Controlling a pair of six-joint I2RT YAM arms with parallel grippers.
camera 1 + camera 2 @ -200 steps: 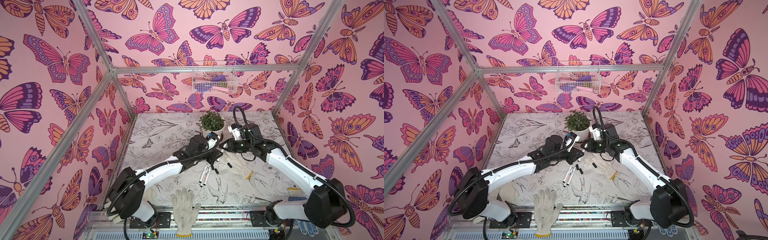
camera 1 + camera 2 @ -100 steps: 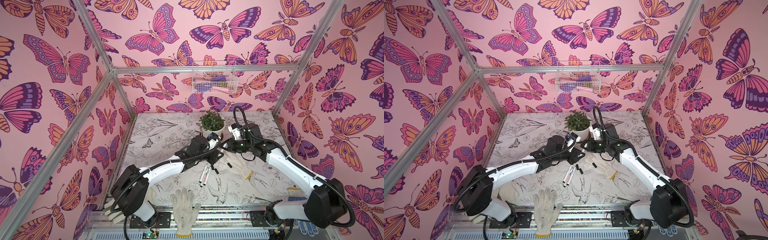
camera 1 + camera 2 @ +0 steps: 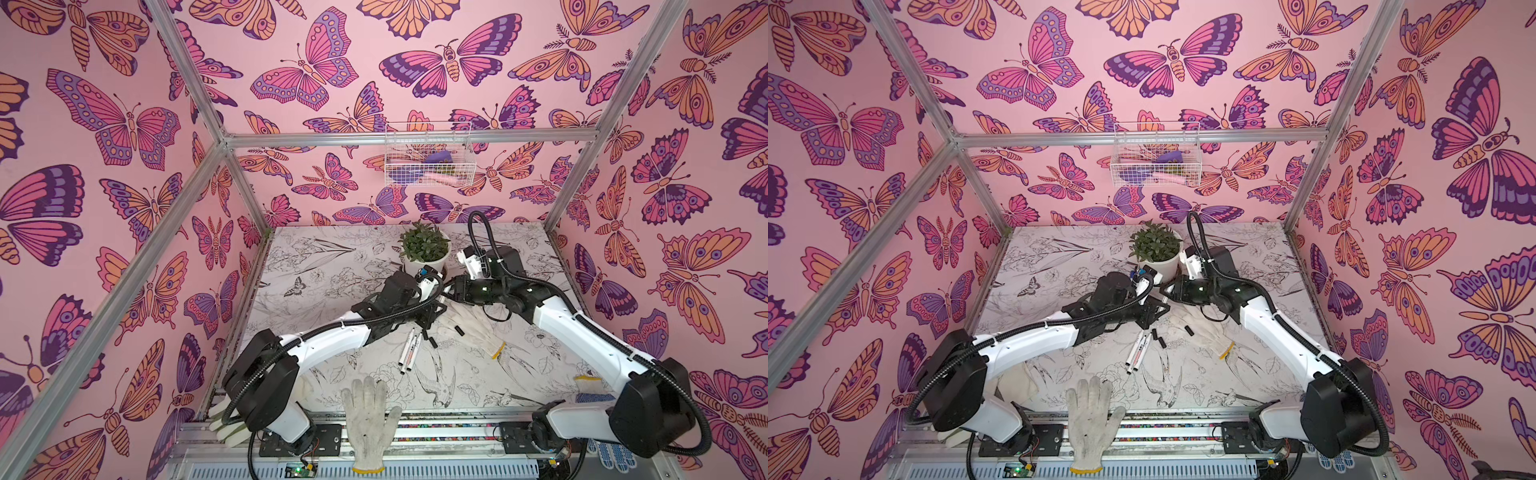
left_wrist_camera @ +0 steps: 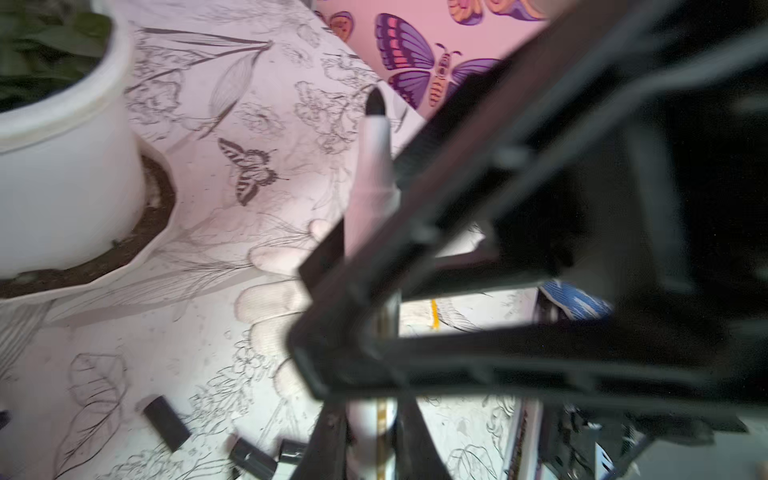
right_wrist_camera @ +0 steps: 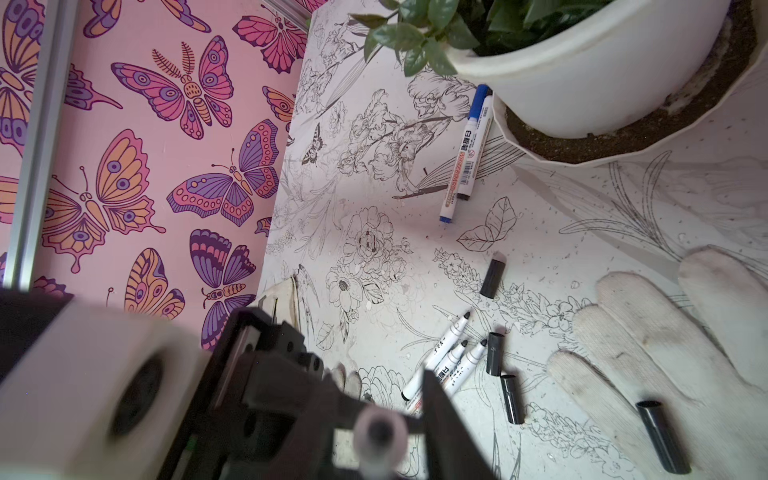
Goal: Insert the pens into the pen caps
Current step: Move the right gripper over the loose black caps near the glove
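My left gripper (image 4: 370, 415) is shut on a white pen (image 4: 372, 166) whose bare black tip points away from the wrist. In both top views the left gripper (image 3: 436, 305) meets the right gripper (image 3: 446, 291) in front of the plant pot. The right gripper (image 5: 382, 407) stands open around that pen's tip (image 5: 378, 434), seen end-on and blurred. Three uncapped pens (image 5: 449, 357) lie together on the table. Loose black pen caps (image 5: 494, 353) lie beside them, one (image 5: 660, 436) on a glove. A blue-capped pen (image 5: 465, 158) lies by the pot.
A white plant pot (image 3: 426, 259) stands just behind the grippers. One white glove (image 3: 473, 328) lies under the right arm, another (image 3: 370, 411) hangs over the front edge. A wire basket (image 3: 428, 153) is mounted on the back wall.
The right gripper's jaws have parted from shut to open. Both arms stay at the same spot in front of the pot, and the left gripper still holds the pen.
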